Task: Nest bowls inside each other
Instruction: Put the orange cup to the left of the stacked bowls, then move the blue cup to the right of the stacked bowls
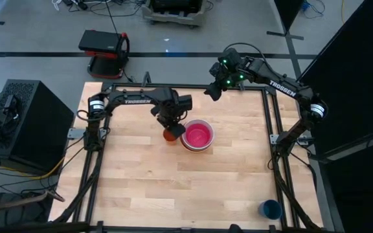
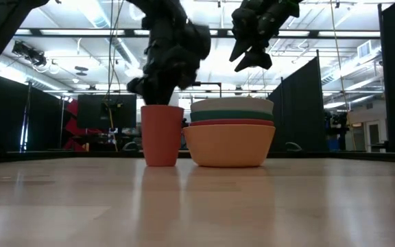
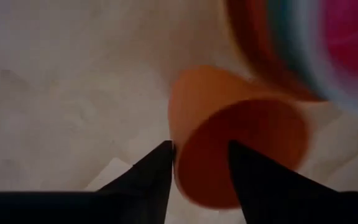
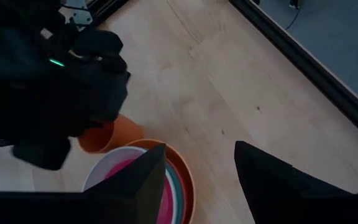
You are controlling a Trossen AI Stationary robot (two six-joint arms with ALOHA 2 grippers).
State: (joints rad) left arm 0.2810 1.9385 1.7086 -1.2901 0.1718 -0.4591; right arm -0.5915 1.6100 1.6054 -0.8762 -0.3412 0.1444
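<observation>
The bowls stand nested in one stack (image 1: 197,136) at the table's middle. The yellow-orange bowl (image 2: 229,145) is at the bottom, with red-orange (image 2: 232,123), teal (image 2: 232,115) and white (image 2: 232,105) rims above it. The pink bowl (image 1: 197,135) is innermost. A small orange cup (image 2: 162,135) stands upright on the table, right beside the stack's left side. My left gripper (image 3: 201,149) points down just over the cup, open, one finger outside its wall and one over its hollow. My right gripper (image 1: 212,90) hovers open, high above the far side of the table, beyond the stack. My left gripper stands with its fingers (image 3: 157,165) on either side of the orange cup's rim (image 3: 178,163), coming from above. I cannot tell whether a finger touches the rim. The cup stands upright on the table.
A dark blue cup (image 1: 270,208) stands near the table's near right corner. Black frame rails (image 1: 272,129) run along the table's edges. Bare wood (image 1: 173,188) lies in front of the stack.
</observation>
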